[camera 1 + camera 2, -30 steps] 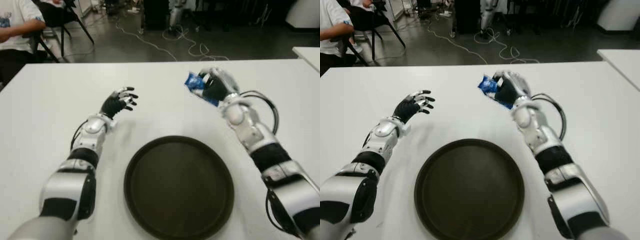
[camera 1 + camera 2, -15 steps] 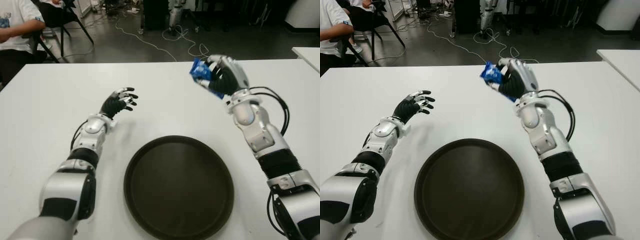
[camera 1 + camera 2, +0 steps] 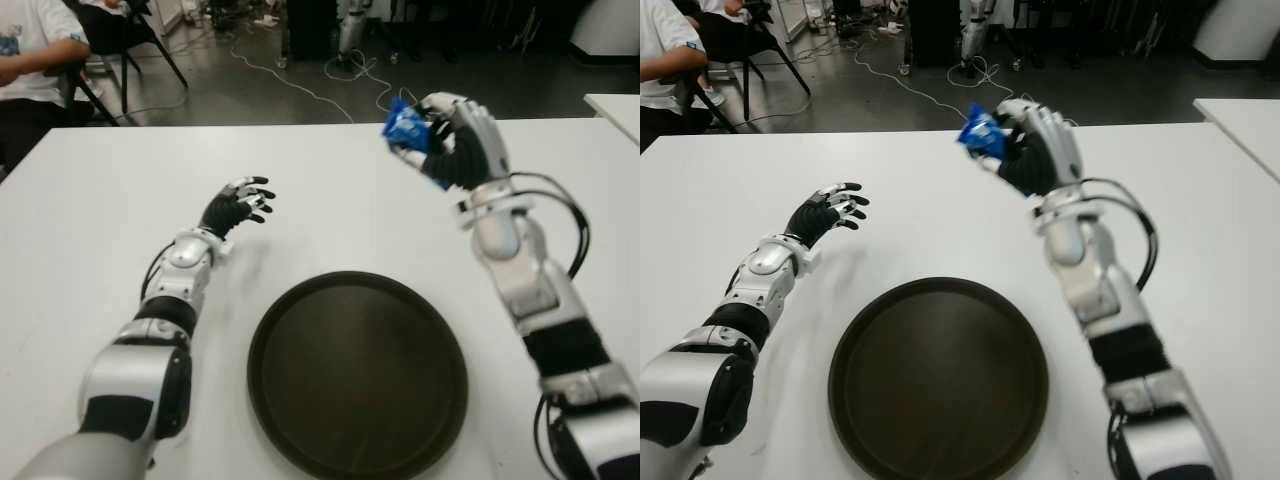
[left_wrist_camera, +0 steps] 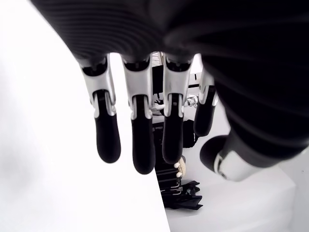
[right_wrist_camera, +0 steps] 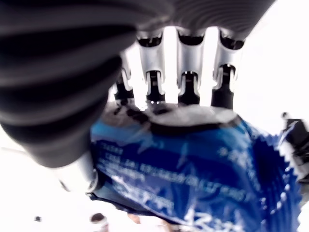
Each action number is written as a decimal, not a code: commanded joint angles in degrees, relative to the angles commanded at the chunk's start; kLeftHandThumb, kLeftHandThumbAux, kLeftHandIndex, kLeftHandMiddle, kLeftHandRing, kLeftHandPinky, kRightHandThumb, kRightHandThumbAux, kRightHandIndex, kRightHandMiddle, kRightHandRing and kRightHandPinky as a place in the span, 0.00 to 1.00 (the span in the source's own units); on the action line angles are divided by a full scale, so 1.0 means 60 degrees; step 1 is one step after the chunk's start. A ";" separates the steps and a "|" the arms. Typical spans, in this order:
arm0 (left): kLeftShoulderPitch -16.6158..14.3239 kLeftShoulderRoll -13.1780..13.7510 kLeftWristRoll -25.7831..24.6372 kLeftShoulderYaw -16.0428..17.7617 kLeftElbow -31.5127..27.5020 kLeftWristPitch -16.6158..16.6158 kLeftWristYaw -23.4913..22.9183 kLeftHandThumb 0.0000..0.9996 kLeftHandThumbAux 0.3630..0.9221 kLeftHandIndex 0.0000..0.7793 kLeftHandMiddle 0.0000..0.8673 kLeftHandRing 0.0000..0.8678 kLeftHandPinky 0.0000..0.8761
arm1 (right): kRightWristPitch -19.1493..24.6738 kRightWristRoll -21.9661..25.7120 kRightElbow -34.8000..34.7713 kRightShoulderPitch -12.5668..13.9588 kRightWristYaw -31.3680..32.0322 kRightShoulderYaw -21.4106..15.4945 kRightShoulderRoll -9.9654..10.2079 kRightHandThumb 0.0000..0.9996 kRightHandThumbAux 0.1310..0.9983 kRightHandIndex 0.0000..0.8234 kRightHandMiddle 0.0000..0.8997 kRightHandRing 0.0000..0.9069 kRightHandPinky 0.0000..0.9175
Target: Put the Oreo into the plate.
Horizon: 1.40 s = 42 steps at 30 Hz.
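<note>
Fingers of your right hand (image 3: 462, 140) are wrapped around the blue Oreo packet (image 3: 406, 128), gripping it; the right wrist view confirms the packet (image 5: 193, 169) pressed under the fingertips. You hold it raised above the white table (image 3: 80, 260), beyond the far right rim of the dark round plate (image 3: 357, 372), not over it. Your left hand (image 3: 236, 206) shows to the left of the plate, fingers spread and holding nothing.
</note>
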 joint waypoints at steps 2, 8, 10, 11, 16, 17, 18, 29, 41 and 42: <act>-0.0008 -0.0002 0.0004 0.0003 0.0010 0.0000 0.0008 0.53 0.48 0.30 0.40 0.45 0.49 | -0.0231 -0.0090 -0.0014 0.0102 0.0126 0.0214 -0.0029 0.69 0.70 0.52 0.79 0.80 0.78; -0.0022 0.0008 0.0005 0.0019 0.0032 0.0013 0.0012 0.53 0.49 0.30 0.39 0.44 0.48 | -0.0446 -0.0418 -0.0538 0.0438 0.1263 0.0877 -0.0344 0.69 0.70 0.52 0.78 0.79 0.78; -0.0027 0.0007 0.0014 0.0019 0.0035 0.0015 0.0033 0.53 0.50 0.30 0.39 0.44 0.47 | -0.0419 -0.0376 -0.1114 0.0554 0.2049 0.1046 -0.0584 0.69 0.70 0.52 0.78 0.79 0.78; -0.0028 0.0005 0.0020 0.0018 0.0036 0.0013 0.0046 0.53 0.51 0.30 0.39 0.44 0.47 | -0.0402 -0.0342 -0.1462 0.0637 0.2467 0.1120 -0.0730 0.69 0.70 0.52 0.80 0.80 0.79; -0.0027 -0.0005 -0.0001 0.0040 0.0031 0.0000 0.0015 0.53 0.52 0.30 0.39 0.44 0.48 | -0.0555 -0.0054 -0.2150 0.0672 0.3976 0.1233 -0.1289 0.69 0.69 0.52 0.82 0.82 0.79; -0.0026 -0.0007 -0.0006 0.0044 0.0029 -0.0002 0.0005 0.53 0.52 0.30 0.39 0.44 0.48 | -0.0591 0.0020 -0.2170 0.0621 0.4221 0.1249 -0.1362 0.69 0.69 0.52 0.82 0.82 0.79; -0.0022 -0.0010 -0.0010 0.0047 0.0022 -0.0010 -0.0006 0.53 0.52 0.30 0.39 0.44 0.48 | -0.0653 0.0117 -0.2178 0.0565 0.4506 0.1280 -0.1454 0.70 0.69 0.52 0.82 0.82 0.79; -0.0011 0.0013 -0.0026 0.0061 0.0003 0.0004 -0.0045 0.54 0.49 0.30 0.39 0.45 0.49 | -0.0950 0.1156 -0.2646 0.0747 0.5670 0.1169 -0.1524 0.70 0.69 0.52 0.84 0.83 0.80; -0.0005 0.0037 0.0007 0.0058 0.0021 0.0053 0.0004 0.53 0.48 0.30 0.40 0.45 0.49 | -0.0920 0.1862 -0.3072 0.0776 0.6270 0.1022 -0.1572 0.70 0.69 0.51 0.80 0.83 0.83; -0.0004 0.0036 0.0011 0.0056 0.0023 0.0052 0.0010 0.53 0.48 0.30 0.40 0.45 0.49 | -0.0933 0.1819 -0.3131 0.0774 0.6279 0.0987 -0.1613 0.70 0.69 0.51 0.80 0.83 0.83</act>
